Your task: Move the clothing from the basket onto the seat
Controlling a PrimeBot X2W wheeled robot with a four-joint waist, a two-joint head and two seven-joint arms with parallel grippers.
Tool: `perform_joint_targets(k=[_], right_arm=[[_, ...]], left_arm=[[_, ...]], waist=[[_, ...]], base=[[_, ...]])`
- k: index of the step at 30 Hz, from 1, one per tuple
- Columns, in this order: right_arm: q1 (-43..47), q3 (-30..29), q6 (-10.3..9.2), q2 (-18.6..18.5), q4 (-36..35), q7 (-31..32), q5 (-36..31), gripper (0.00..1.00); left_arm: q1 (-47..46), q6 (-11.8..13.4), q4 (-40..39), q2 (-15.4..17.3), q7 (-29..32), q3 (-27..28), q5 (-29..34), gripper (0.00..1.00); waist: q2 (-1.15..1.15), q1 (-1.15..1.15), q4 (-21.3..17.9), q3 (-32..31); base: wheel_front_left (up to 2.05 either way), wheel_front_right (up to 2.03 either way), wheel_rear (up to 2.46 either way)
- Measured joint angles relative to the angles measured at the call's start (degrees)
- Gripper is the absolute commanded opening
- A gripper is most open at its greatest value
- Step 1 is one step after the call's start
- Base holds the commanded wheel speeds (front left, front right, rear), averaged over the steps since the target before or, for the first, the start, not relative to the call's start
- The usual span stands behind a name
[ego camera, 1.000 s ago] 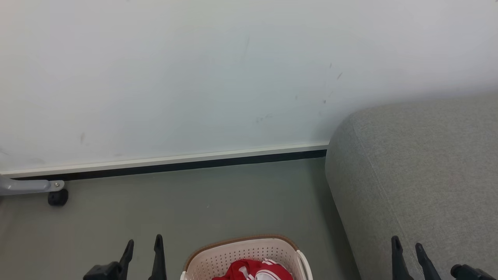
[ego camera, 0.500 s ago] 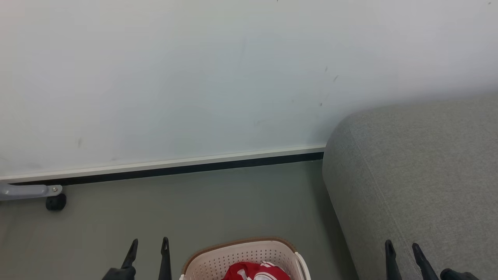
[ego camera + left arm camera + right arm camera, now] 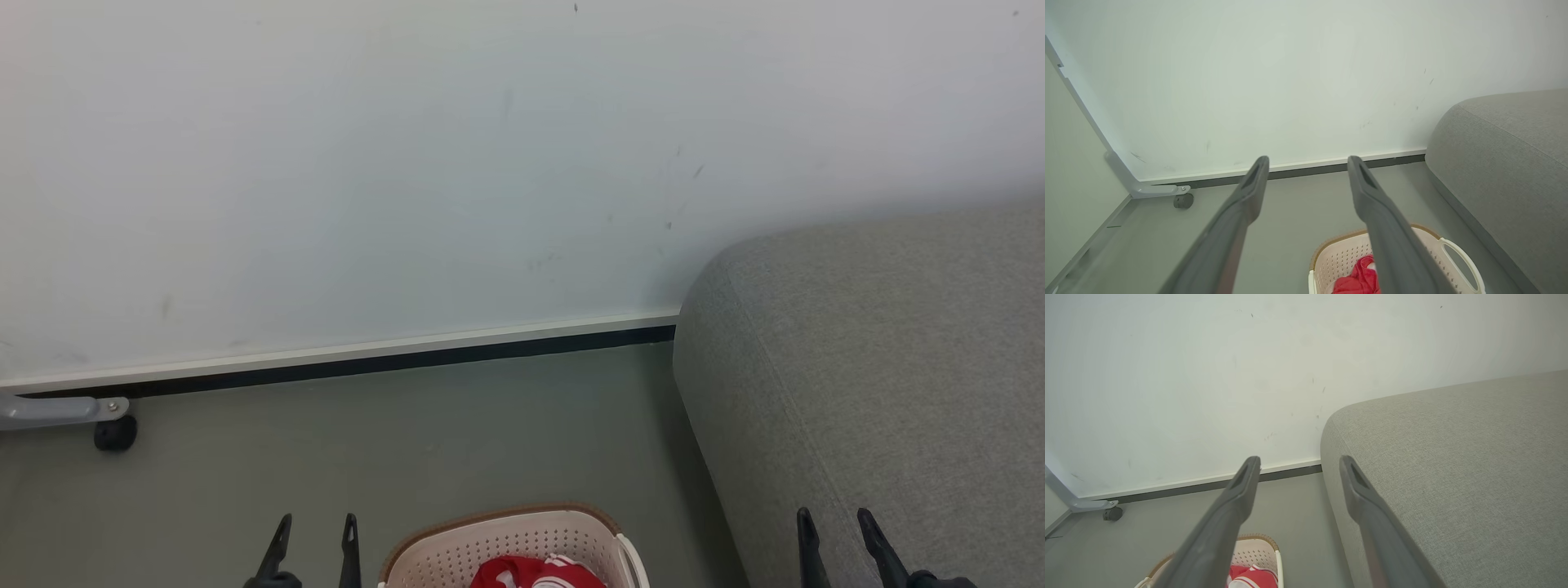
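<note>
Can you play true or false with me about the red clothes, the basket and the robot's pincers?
1. The red clothing with white stripes lies in the cream-white perforated plastic basket. True.
2. The basket stands on the big grey fabric sofa. False: it stands on the grey floor, left of the sofa.
3. The left pincer is open. True.
4. The right pincer holds clothing. False: it is open and empty.

clothing (image 3: 531,575): red, seemingly white stripes | basket (image 3: 490,544): cream, perforated, brown rim | seat (image 3: 882,367): grey
</note>
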Motion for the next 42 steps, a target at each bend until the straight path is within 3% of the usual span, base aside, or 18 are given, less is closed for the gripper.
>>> perform_joint_targets(k=[28, 42], right_arm=[[0.0, -0.9, 0.56, 0.0, 0.7, 0.0, 0.0, 1.0], [-0.5, -1.2, 0.84, 0.1, -0.9, 0.0, -0.4, 1.0]], left_arm=[[-0.1, -0.1, 1.7, -0.1, 0.0, 0.5, -0.7, 1.0], [-1.2, -0.5, -0.3, -0.1, 0.0, 0.5, -0.6, 1.0]], waist=[[0.0, 0.0, 0.0, 0.5], [0.0, 0.0, 0.0, 4.4]], base=[[0.0, 0.0, 0.0], [0.0, 0.0, 0.0]])
